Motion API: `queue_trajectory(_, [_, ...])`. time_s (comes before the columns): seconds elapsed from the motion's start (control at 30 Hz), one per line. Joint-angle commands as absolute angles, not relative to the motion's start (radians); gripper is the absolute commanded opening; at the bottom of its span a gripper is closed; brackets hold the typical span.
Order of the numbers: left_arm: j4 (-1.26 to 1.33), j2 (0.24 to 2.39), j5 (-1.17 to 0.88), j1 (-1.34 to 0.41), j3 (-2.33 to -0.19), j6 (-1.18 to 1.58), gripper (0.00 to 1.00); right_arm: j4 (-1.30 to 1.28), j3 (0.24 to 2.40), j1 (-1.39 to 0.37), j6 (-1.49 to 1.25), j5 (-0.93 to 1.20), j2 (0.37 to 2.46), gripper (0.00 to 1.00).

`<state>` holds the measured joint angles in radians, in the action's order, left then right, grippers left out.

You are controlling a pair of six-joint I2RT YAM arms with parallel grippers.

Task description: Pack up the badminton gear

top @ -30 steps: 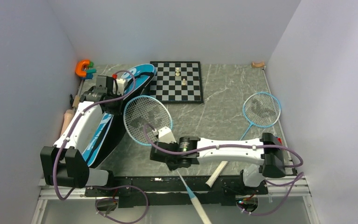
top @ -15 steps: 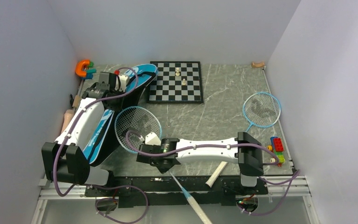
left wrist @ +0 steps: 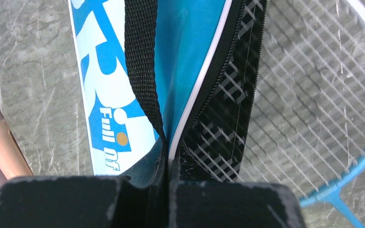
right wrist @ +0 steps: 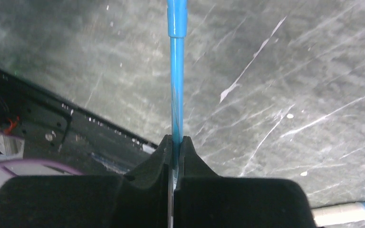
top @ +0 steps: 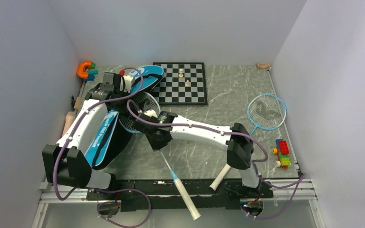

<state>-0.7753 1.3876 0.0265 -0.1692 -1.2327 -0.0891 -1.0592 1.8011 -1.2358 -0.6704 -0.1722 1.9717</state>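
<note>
While the left jaws pinch the zipper edge of the soft blue bag (left wrist: 195,57), holding its mouth apart, the right jaws grip the thin shaft of a racket (right wrist: 177,85), its strung oval head partly inside. Next, likely: slide the rigid frame deeper, clear of the woven strap (left wrist: 140,61). A second racket (top: 266,110) lies on the tabletop (top: 218,118).

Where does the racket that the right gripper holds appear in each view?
Top external: racket runs from the blue bag at centre left down to the near edge.
Left wrist: its strung head fills the right side.
Right wrist: its blue shaft, vertical at centre, in the right gripper.
Shared landmark: grey marbled table.
</note>
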Motion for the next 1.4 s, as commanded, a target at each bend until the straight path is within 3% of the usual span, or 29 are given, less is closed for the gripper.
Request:
queue_trajectory(0.0, [-0.787, 1.368, -0.033, -0.175, -1.257, -0.066, 0.00, -1.063, 1.944, -1.190, -0.643, -0.168, 2.024, 0.00])
queue_trajectory(0.53, [-0.887, 1.408, -0.356, -0.173, -1.323, -0.063, 0.00, -0.862, 2.096, -1.065, -0.718, -0.061, 2.089, 0.00])
queue_trajectory(0.93, [-0.930, 1.346, -0.428, -0.164, -1.283, -0.076, 0.00, -0.608, 1.955, -0.942, -0.858, 0.021, 2.037, 0.00])
queue_trajectory(1.37, [-1.016, 1.291, -0.558, -0.164, -1.313, -0.087, 0.00, -0.597, 2.074, -0.885, -1.059, -0.104, 2.099, 0.00])
